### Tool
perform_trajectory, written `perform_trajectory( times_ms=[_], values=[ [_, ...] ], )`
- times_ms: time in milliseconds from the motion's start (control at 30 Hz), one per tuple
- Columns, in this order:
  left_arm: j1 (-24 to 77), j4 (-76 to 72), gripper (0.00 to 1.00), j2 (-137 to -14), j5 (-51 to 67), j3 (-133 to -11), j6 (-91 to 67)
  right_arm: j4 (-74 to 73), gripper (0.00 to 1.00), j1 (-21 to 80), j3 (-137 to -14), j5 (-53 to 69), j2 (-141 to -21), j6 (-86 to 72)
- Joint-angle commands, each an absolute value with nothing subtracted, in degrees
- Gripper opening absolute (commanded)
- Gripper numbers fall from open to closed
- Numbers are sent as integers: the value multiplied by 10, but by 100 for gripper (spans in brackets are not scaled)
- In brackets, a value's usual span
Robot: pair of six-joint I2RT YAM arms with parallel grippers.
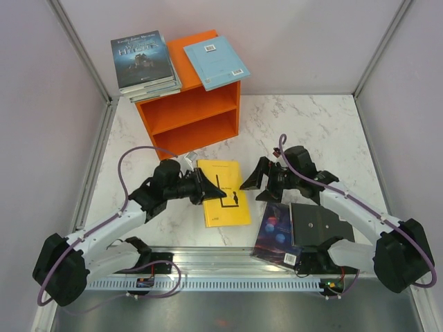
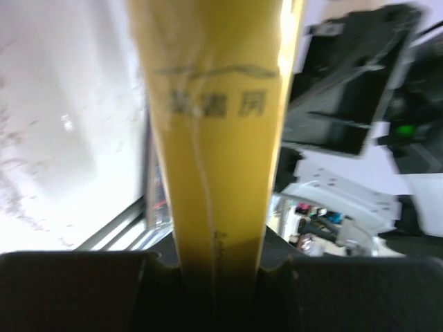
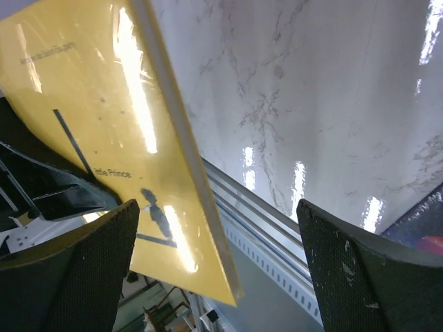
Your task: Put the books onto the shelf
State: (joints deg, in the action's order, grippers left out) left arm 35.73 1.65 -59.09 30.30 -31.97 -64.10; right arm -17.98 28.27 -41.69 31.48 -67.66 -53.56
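Observation:
My left gripper (image 1: 203,188) (image 2: 220,266) is shut on the left edge of a yellow book (image 1: 225,195) (image 2: 214,138) (image 3: 104,138), which is lifted off the marble table (image 1: 304,131). Just right of the book, my right gripper (image 1: 253,178) (image 3: 218,228) stands open; the book's right edge is just beyond its fingertips. The orange shelf (image 1: 190,114) stands at the back, both compartments showing no books. On its top lie a stack of dark books (image 1: 144,61) and a light blue book (image 1: 216,62). A dark blue-purple book (image 1: 275,232) lies under my right arm.
Grey walls close in the table on the left, right and back. A metal rail (image 1: 228,280) runs along the near edge between the arm bases. The shelf stands a short way beyond the yellow book.

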Motion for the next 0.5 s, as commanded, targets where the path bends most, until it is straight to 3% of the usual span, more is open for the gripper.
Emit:
perform_trajectory(
  times_ms=[0, 300, 467],
  values=[
    [348, -119, 2, -552, 317, -331, -738, -106, 98, 283, -403, 355, -655, -584],
    [330, -242, 2, -530, 294, -291, -809, 147, 98, 283, -336, 431, -614, -776],
    [326, -238, 2, -525, 270, -292, -809, 192, 88, 283, -323, 450, -586, -818]
  ],
)
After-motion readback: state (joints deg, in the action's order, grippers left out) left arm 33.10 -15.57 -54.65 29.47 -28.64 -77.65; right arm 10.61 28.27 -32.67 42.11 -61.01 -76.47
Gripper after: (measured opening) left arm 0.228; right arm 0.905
